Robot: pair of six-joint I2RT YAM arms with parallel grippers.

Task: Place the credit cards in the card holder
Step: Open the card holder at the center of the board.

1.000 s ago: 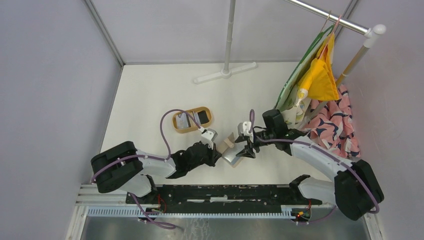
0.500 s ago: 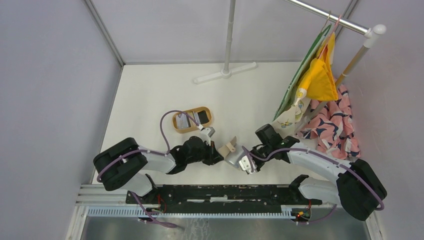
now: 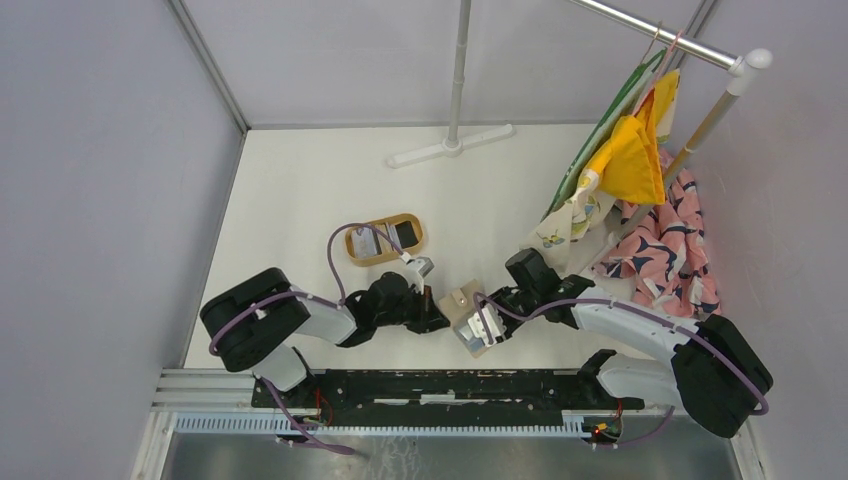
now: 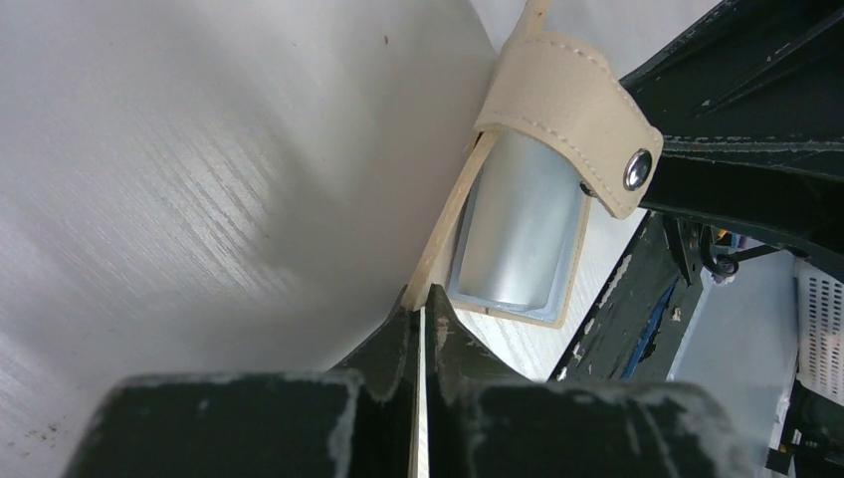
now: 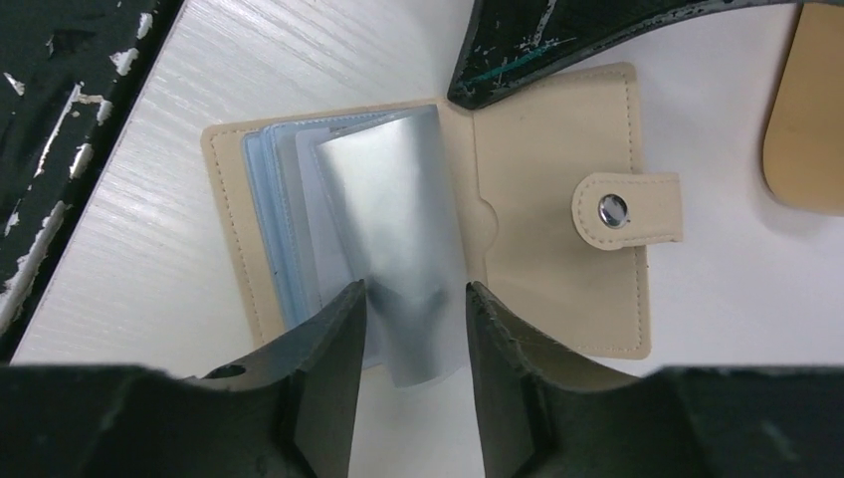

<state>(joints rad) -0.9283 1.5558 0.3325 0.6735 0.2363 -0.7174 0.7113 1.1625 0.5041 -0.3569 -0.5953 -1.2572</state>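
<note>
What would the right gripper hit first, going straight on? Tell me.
Probably the silvery sleeve of the open card holder, which lies right between the fingers of the right gripper. How far off it is, the wrist view does not show.

No text, number or brand could be read anywhere; the beige stitched folding card holder (image 5: 542,149) and its silvery plastic sleeves (image 5: 398,219) bore no print.

White tabletop (image 3: 300,180) between pale lilac walls (image 3: 100,150), metal clothes rail (image 3: 650,35) with hanging garments (image 3: 635,160) at right.
</note>
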